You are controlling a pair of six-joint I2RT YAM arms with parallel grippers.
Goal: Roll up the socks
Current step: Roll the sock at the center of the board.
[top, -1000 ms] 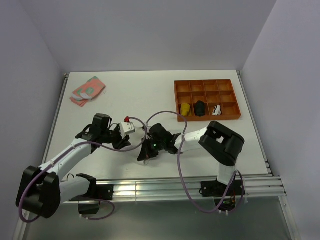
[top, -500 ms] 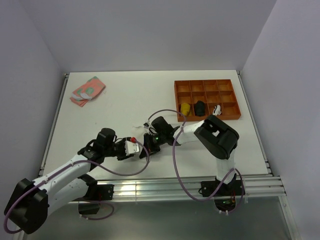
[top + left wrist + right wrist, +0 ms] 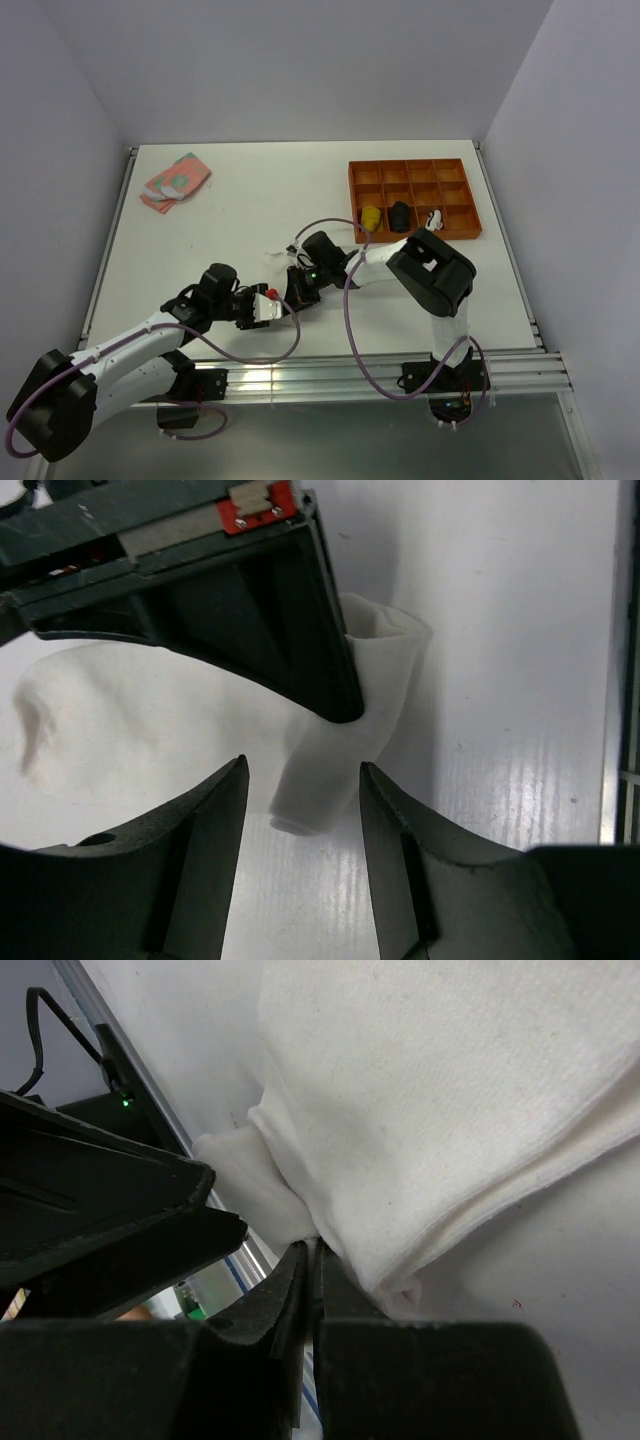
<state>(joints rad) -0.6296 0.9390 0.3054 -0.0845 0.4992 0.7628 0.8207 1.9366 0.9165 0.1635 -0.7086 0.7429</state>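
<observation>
A plain white sock (image 3: 120, 730) lies on the table, one end folded into a narrow roll (image 3: 320, 780). My left gripper (image 3: 302, 770) is open, and the rolled end pokes between its fingertips without touching them. My right gripper (image 3: 312, 1248) is shut on a fold of the same sock (image 3: 430, 1110), and its black fingers (image 3: 290, 630) come down onto the cloth from above. In the top view both grippers meet near the table's front, left gripper (image 3: 278, 303) and right gripper (image 3: 298, 288), and they hide the sock.
An orange compartment tray (image 3: 412, 172) stands at the back right with a yellow bundle (image 3: 370, 218), a black bundle (image 3: 399, 215) and a white-and-black bundle (image 3: 433, 219). Folded pink and green fabric (image 3: 175, 180) lies at the back left. A metal rail (image 3: 330, 370) runs along the near edge.
My left gripper has moved toward the near edge and opened wider, coming down to the sock. The right gripper shifted back a little, then stayed shut and still.
</observation>
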